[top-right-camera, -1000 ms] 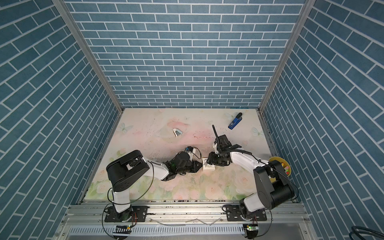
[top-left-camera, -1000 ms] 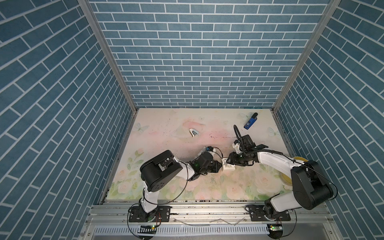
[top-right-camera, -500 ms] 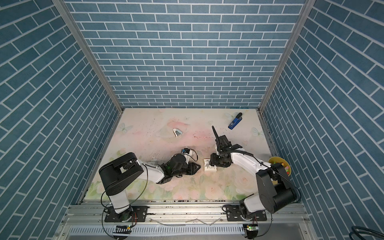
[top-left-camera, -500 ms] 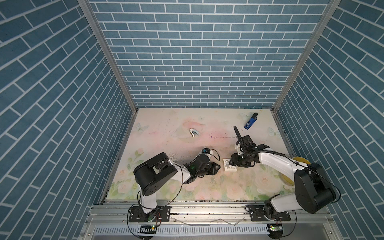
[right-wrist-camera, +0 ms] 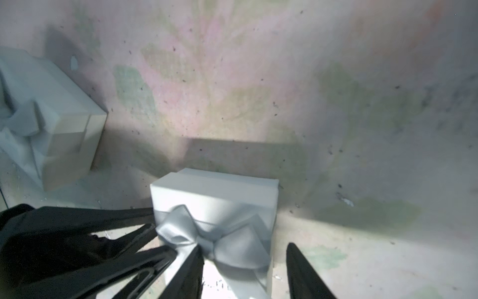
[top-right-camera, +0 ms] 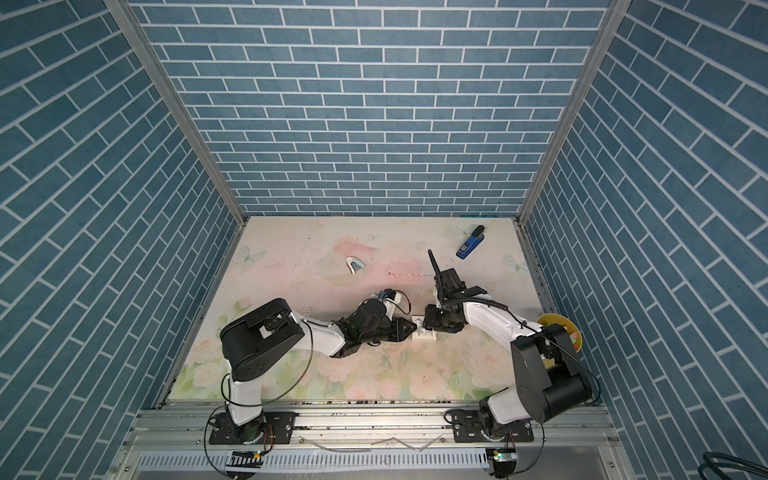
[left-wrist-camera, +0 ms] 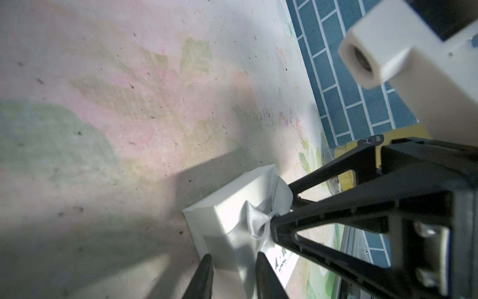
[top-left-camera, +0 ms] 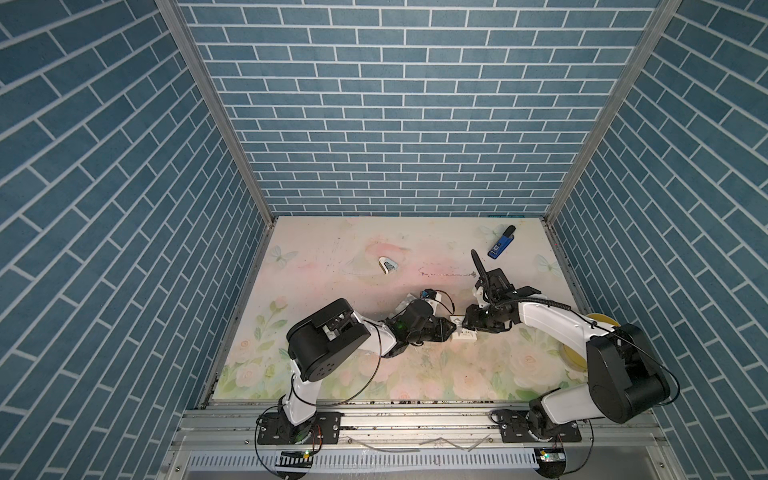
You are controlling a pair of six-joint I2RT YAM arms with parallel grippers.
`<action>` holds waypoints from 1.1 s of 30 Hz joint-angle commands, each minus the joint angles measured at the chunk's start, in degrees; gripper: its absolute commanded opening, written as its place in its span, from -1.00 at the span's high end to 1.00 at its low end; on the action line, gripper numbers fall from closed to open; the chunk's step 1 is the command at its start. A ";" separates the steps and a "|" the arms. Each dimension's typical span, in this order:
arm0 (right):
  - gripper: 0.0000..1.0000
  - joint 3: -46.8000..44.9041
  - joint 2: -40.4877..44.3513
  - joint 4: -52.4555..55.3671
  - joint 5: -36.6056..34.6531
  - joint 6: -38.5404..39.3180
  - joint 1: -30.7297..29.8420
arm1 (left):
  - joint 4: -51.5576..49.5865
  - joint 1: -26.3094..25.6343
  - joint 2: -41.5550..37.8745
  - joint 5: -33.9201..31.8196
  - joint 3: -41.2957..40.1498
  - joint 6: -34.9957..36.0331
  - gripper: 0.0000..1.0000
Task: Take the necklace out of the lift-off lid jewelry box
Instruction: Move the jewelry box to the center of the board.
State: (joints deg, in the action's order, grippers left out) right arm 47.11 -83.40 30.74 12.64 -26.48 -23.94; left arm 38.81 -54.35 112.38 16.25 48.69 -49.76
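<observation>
Fingers (right-wrist-camera: 300, 269) of the right gripper (right-wrist-camera: 243, 247) stand apart astride the bow (right-wrist-camera: 227, 240) of the lidded jewelry box (right-wrist-camera: 214, 189). Left gripper (left-wrist-camera: 232, 256) brackets its 9 o'clock end; clamping cannot be confirmed. Necklace: hidden, judged inside. Box lies between both grippers, equally near.

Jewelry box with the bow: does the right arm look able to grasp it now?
Probably yes. The right pincer stands open right at the jewelry box, one finger by the bow, the other just beside the box. The left pincer is at the opposite side, seemingly not blocking.
</observation>
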 commanded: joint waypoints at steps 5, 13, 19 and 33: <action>-0.04 3.11 -2.11 3.67 -2.53 4.95 5.35 | -9.08 -0.95 5.23 1.26 10.22 1.76 0.50; -0.04 10.61 -8.76 4.28 -1.36 8.19 13.23 | -20.73 -2.46 14.37 -2.83 28.77 3.21 0.51; -0.11 15.90 -14.80 2.44 3.48 7.71 18.22 | -28.08 -2.55 20.32 -6.20 41.94 5.78 0.47; -0.35 20.53 -10.60 7.80 1.41 6.23 20.31 | -51.09 0.85 14.60 -9.02 53.12 21.82 0.01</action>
State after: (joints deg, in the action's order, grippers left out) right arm 66.96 -97.03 35.73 14.81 -20.51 -3.79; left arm -4.75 -55.35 130.82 8.14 99.61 -33.63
